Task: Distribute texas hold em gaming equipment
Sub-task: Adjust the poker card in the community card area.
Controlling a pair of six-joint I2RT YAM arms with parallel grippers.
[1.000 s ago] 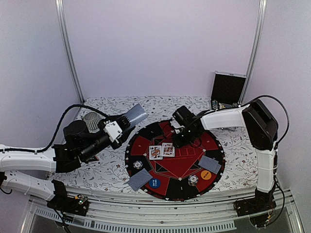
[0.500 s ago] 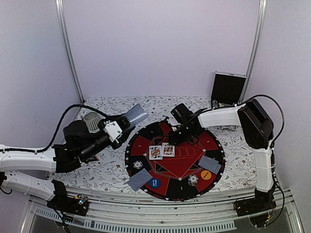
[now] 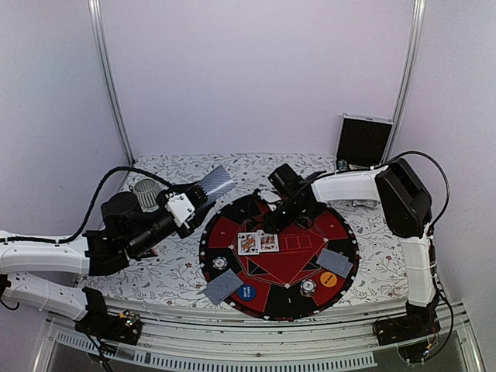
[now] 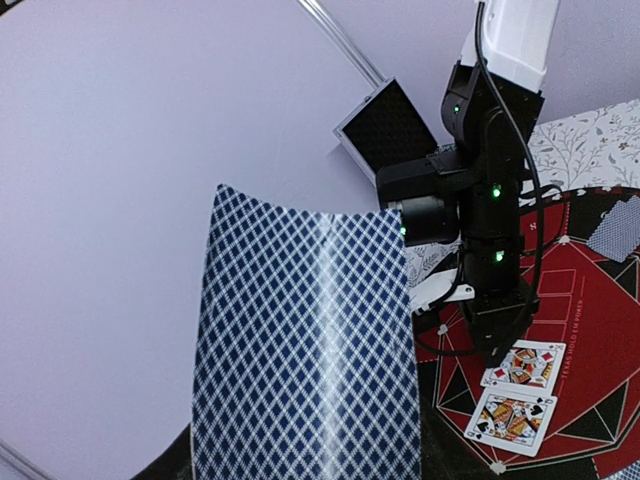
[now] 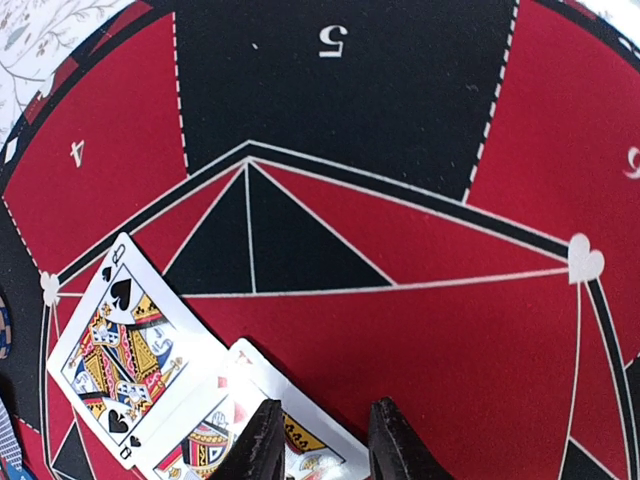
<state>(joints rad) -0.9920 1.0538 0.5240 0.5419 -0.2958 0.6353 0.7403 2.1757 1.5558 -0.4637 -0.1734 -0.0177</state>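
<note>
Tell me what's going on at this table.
A poker deal is under way. The left gripper holds a blue-backed card up beside the round mat. The right gripper, jaws slightly apart, sits low over two face-up cards at the mat's centre. Two face-down cards, chips and marker discs lie along the near edge.

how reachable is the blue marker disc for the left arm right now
Probably not yet: the left fingers are shut on a raised card. The way looks free, with a face-down card just beside the blue disc.
</note>
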